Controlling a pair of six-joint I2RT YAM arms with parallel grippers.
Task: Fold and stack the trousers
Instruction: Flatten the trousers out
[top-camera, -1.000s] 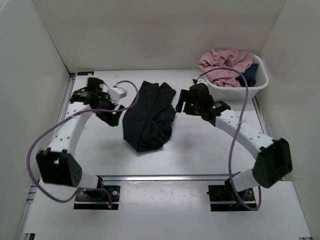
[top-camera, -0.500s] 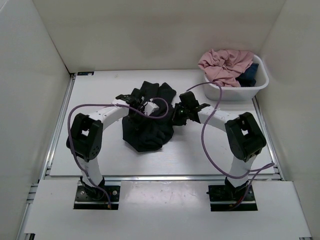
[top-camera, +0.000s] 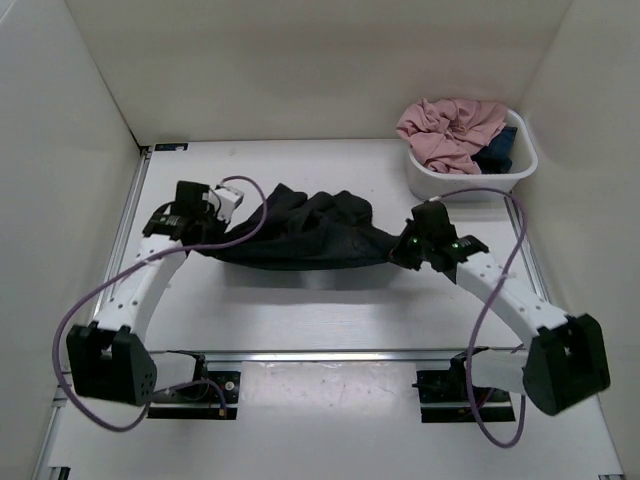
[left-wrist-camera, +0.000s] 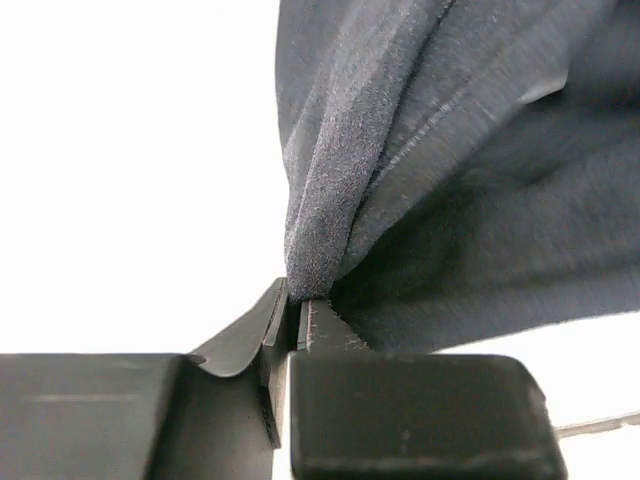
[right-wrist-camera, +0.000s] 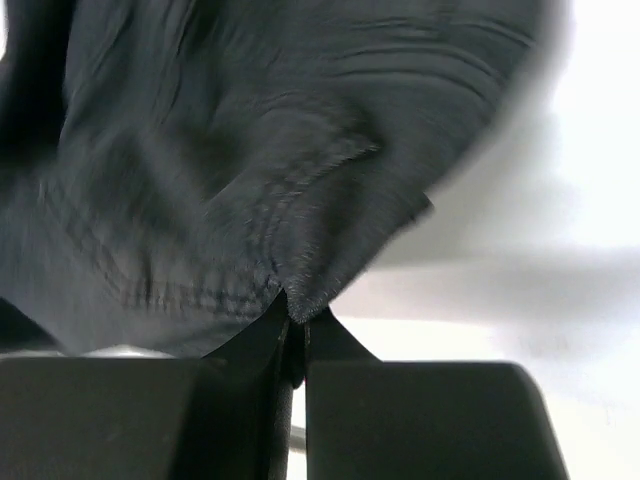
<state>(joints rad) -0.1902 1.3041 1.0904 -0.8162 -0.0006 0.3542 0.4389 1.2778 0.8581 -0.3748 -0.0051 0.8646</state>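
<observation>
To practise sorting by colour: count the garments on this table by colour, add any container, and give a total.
black trousers: 1
pink garment: 1
dark blue garment: 1
white tub: 1
Total: 4

A robotics lab test cell: plain white panels (top-camera: 300, 70) wall in a white table (top-camera: 300, 310), aluminium rails (top-camera: 330, 353) cross the lower frame, and two black arm mounts (top-camera: 190, 392) are bolted along the bottom edge.
</observation>
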